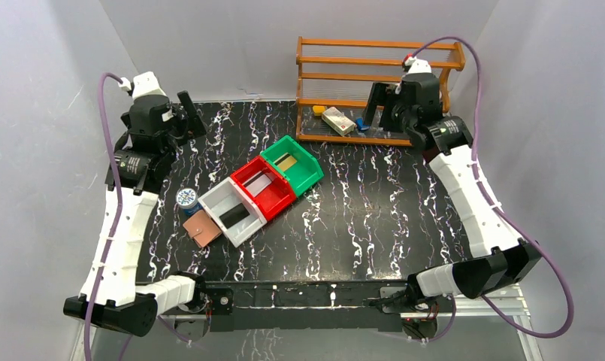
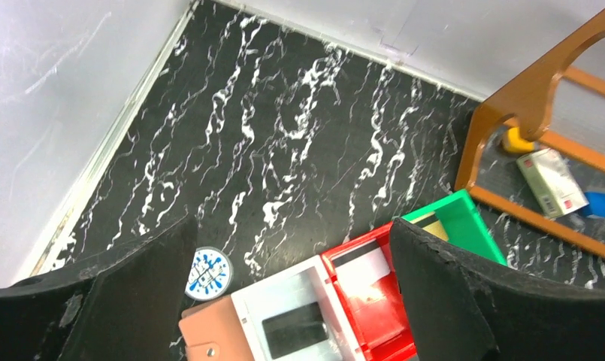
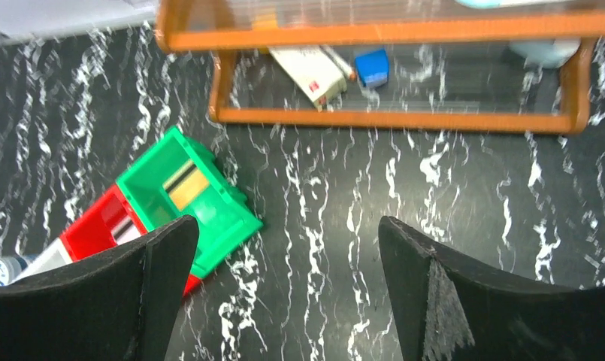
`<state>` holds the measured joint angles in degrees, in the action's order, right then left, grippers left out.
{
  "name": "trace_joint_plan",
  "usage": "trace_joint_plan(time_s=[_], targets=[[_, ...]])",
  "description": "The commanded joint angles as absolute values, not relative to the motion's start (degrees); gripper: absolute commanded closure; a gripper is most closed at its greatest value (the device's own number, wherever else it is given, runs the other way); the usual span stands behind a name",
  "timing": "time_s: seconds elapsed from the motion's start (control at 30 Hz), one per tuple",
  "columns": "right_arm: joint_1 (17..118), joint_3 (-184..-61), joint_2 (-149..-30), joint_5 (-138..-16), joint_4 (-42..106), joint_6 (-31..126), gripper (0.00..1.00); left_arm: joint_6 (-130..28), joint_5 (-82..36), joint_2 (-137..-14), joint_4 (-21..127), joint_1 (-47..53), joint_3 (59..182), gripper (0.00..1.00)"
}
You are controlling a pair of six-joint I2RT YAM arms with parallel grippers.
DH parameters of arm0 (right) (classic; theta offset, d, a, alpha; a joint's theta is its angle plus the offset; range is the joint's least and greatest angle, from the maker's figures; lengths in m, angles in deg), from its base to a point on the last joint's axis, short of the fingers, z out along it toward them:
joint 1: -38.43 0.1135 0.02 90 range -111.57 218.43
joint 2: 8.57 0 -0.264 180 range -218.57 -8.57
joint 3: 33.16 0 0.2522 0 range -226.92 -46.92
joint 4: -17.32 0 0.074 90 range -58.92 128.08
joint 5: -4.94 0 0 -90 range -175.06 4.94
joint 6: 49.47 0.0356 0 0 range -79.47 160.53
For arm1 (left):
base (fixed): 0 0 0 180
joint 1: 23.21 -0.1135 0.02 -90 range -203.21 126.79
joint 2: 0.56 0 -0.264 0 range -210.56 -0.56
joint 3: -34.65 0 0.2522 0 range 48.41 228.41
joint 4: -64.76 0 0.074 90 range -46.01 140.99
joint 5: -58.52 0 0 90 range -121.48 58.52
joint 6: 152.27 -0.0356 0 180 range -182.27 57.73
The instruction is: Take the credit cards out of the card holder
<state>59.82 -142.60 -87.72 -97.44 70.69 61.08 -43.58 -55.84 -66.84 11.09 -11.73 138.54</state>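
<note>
The card holder (image 1: 203,227) is a tan-brown wallet lying shut on the table, against the near-left end of the white bin (image 1: 234,212). In the left wrist view (image 2: 213,335) its strap tab with a snap shows. Cards lie in the bins: a dark one in the white bin (image 2: 295,329), a whitish one with a dark stripe in the red bin (image 2: 363,265), and a gold one in the green bin (image 3: 185,184). My left gripper (image 1: 188,113) is open and empty, high at the far left. My right gripper (image 1: 380,105) is open and empty by the wooden rack.
White, red (image 1: 263,187) and green (image 1: 292,165) bins stand in a diagonal row at the table's middle. A round blue-and-white lid (image 1: 186,198) sits beside the wallet. A wooden rack (image 1: 378,90) with a small box and other small items stands at the back right.
</note>
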Motion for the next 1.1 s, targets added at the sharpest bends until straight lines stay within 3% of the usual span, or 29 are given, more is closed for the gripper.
trace_joint_plan(time_s=[0.0, 0.2, 0.4, 0.73, 1.07], targets=[[57.8, -134.7, -84.7, -91.0, 64.7, 63.7, 0.02, -42.5, -55.5, -64.1, 14.7, -13.2, 132.7, 0.02], [59.3, -125.4, -86.2, -87.7, 63.3, 63.9, 0.02, -41.7, -51.9, -61.1, 17.7, -15.2, 121.4, 0.02], [63.4, -123.9, -92.4, -87.2, 63.4, 63.6, 0.02, -38.5, -50.5, -59.6, 13.6, -17.0, 114.4, 0.02], [68.9, -134.5, -111.1, -85.1, 63.8, 63.1, 0.02, -28.5, -47.0, -56.0, 7.8, -18.9, 105.8, 0.02], [73.7, -153.8, -130.2, -87.4, 66.7, 62.2, 0.02, -19.3, -44.7, -53.4, 5.8, -19.4, 99.5, 0.02]])
